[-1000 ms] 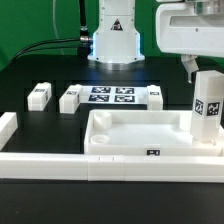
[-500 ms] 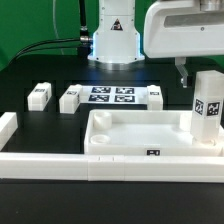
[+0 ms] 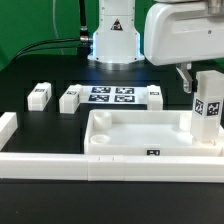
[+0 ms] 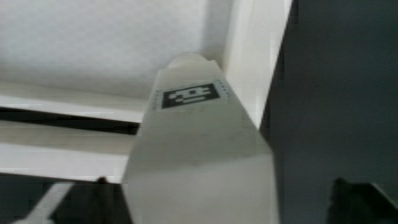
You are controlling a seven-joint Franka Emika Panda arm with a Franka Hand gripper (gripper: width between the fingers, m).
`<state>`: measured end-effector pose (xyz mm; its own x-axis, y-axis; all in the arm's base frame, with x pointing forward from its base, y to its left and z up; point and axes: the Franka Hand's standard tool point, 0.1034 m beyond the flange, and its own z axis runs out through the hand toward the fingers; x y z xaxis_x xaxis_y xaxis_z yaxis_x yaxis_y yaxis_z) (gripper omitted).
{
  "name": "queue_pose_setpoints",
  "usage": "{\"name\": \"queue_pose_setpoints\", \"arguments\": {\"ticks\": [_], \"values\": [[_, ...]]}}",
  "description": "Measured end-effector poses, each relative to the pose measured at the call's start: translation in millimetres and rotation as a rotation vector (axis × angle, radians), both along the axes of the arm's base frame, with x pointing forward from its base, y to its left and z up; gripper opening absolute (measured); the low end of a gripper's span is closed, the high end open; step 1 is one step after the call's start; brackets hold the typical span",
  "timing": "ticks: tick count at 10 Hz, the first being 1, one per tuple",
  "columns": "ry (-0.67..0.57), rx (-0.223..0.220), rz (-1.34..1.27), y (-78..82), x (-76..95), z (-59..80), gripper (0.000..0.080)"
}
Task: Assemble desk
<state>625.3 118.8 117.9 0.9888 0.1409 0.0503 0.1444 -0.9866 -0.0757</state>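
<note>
The white tray-like tabletop (image 3: 135, 132) lies by the front rail, with a small tag on its near edge. One white leg (image 3: 207, 108) stands upright in its corner at the exterior view's right, tag facing the camera. My gripper (image 3: 200, 78) hangs over the top of that leg, with one dark finger (image 3: 186, 78) showing beside it. In the wrist view the leg (image 4: 196, 150) rises between my fingers (image 4: 80, 205), over the tabletop (image 4: 89, 40). The jaws stand open, and a gap shows on one side of the leg. Three more legs (image 3: 40, 95) (image 3: 70, 99) (image 3: 155, 96) lie on the black table.
The marker board (image 3: 110, 96) lies behind the tabletop between the loose legs. A long white border rail (image 3: 50, 162) runs along the front, with a short piece (image 3: 8, 126) at the exterior view's left. The robot base (image 3: 115, 35) stands at the back.
My gripper has turned about in place, and its finger still sits beside the top of the upright leg. The parts have not moved.
</note>
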Motion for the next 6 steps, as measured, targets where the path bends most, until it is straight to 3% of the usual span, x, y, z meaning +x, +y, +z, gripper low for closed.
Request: {"name": "queue_pose_setpoints", "arguments": {"ticks": [2,6], "values": [[-0.001,-0.002,0.001,-1.1,0.2,0.0,0.0295],[0.002,-0.004,-0.028,-4.9,0.6,-0.5,0.0295]]}}
